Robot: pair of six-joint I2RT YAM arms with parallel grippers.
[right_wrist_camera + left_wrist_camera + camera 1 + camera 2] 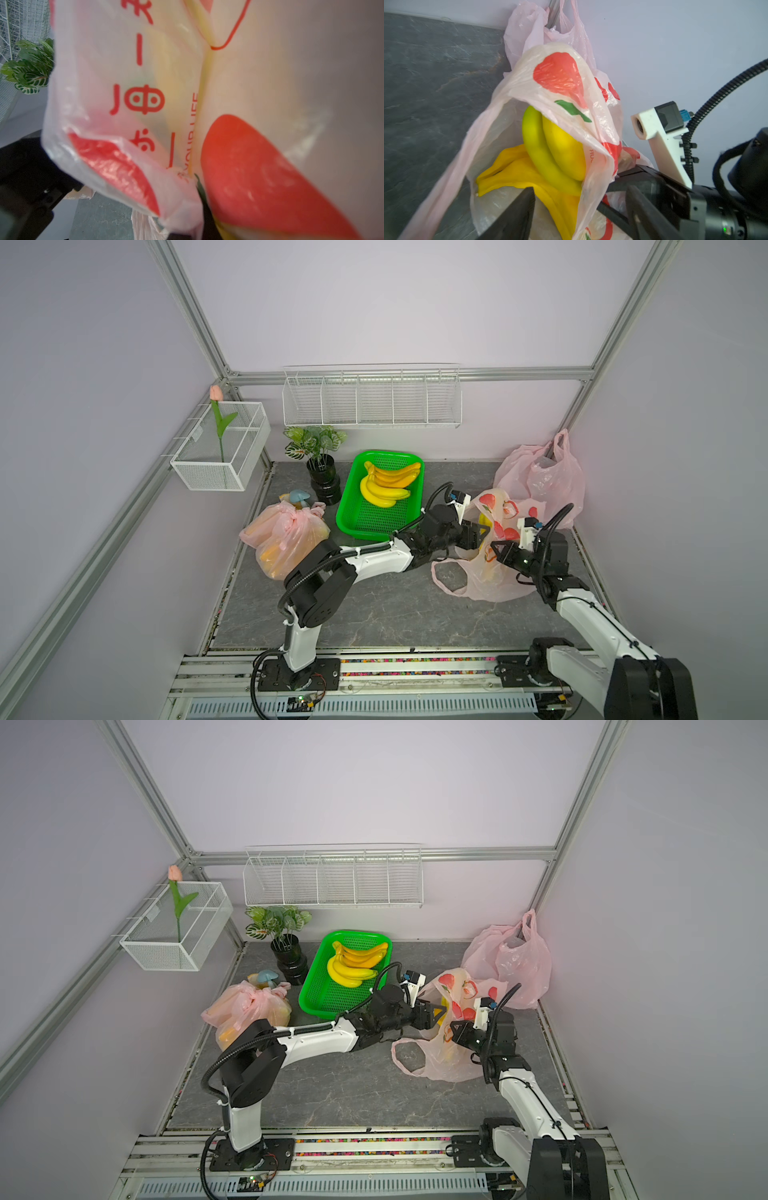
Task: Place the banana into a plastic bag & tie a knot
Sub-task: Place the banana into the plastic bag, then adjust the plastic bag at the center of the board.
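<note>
left end effector (580, 188) spread at the mouth of the printed bag (556, 83), banana bunch (550, 158) inside. right end effector (495, 551) pinches the rim, propping it open.

Left wrist view: left claw (580, 193) fingers cut off by the frame edge. The printed bag (560, 83) flap covers part of the banana bunch (550, 149).
Right wrist view: bag fills the frame, blurred close up. Bunch only a yellow haze through plastic. Right claw (498, 551) mostly behind it.
Both top views: left claw tip at the bag mouth.
</note>
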